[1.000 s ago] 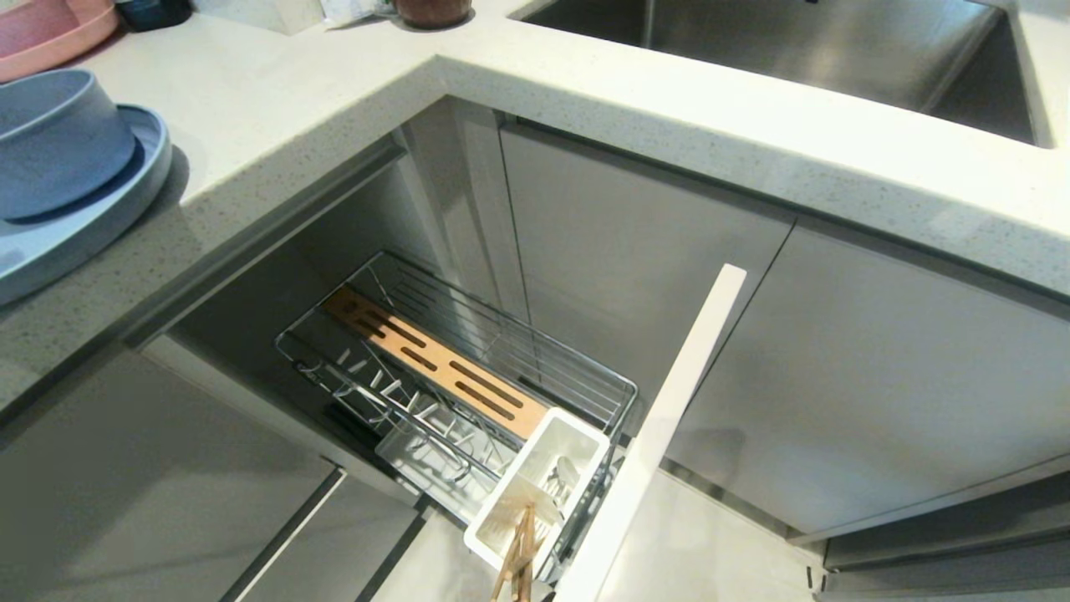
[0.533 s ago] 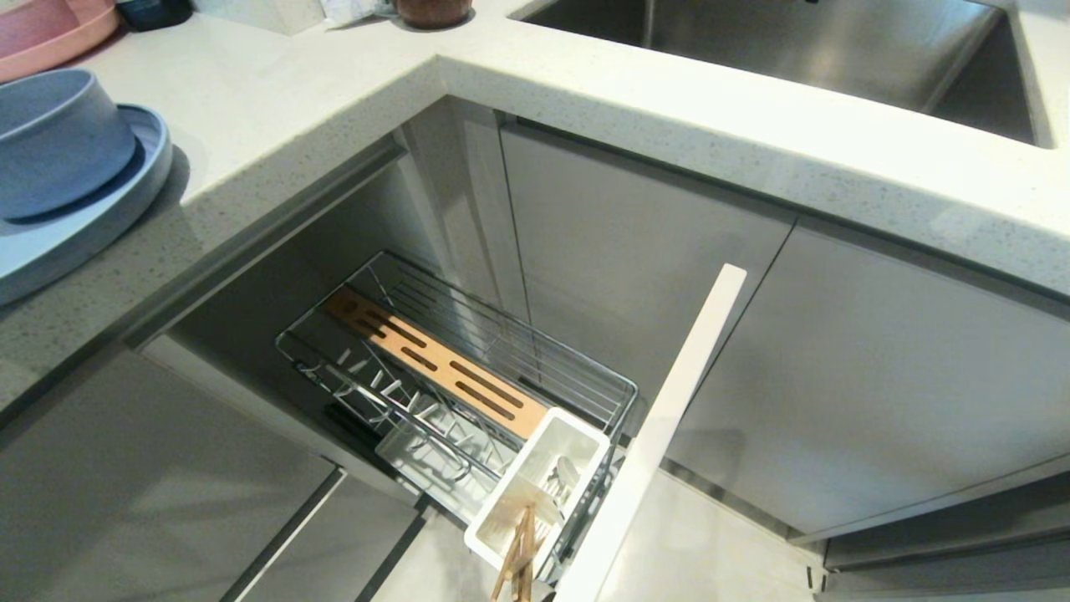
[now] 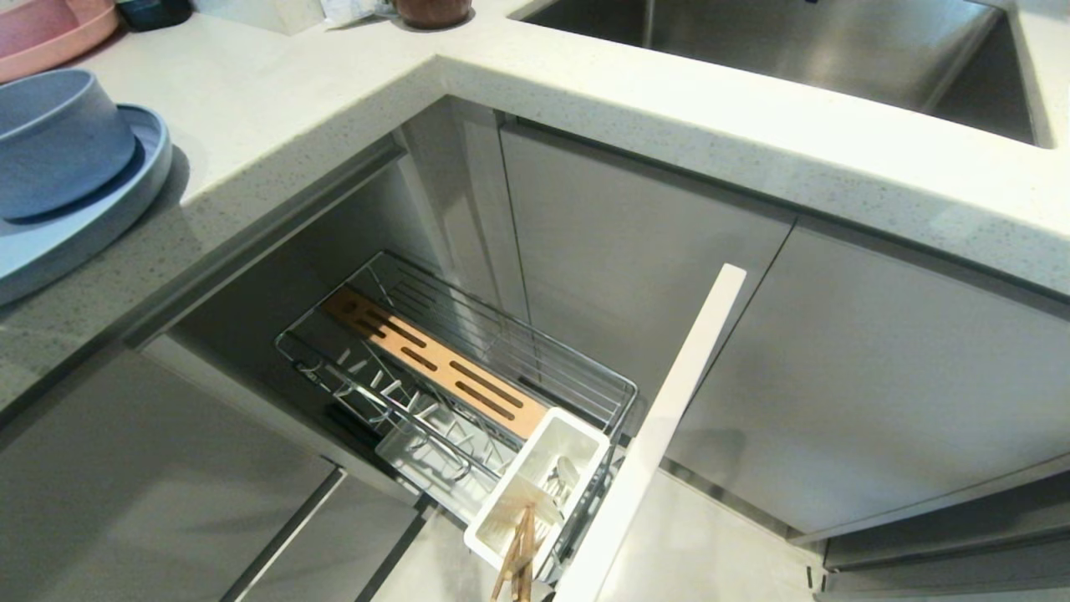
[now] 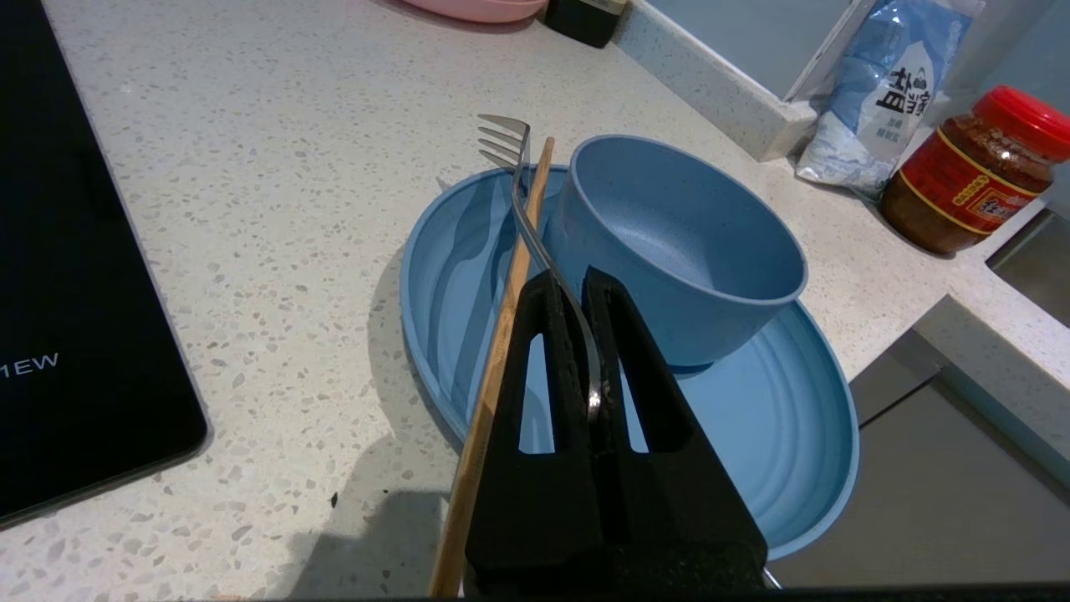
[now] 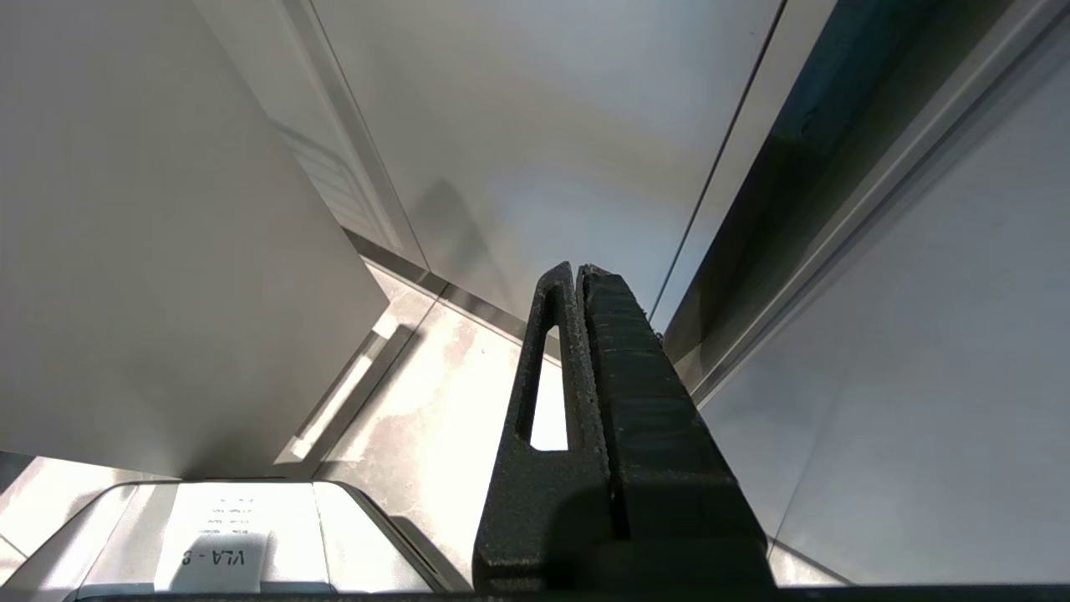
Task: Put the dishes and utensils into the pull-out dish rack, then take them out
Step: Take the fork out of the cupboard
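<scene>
My left fingers [image 4: 585, 293] pinch the silver metal fork [image 4: 520, 180] beside one light-wood chopstick [image 4: 501, 334] — light-blue matte plate [image 4: 752, 435] and bowl [image 4: 677, 242] wait on the bench [image 4: 251, 167].

Beyond the fingertips, a red-lidded jar of brown paste [image 4: 974, 171] stands on the speckled countertop [image 4: 251, 209] beside a blue-and-white bag [image 4: 886, 92]. A black cooktop [image 4: 75, 276] lies off to one side; a pink plate [image 4: 485, 8] sits farther out. A steel sink [image 3: 794, 50] is set in the counter.

Your fork [image 4: 520, 180] handle hidden between black fingers [image 4: 547, 351]; chopsticks [image 3: 518, 556] and plate [image 3: 50, 242] cut off by frame edges.
</scene>
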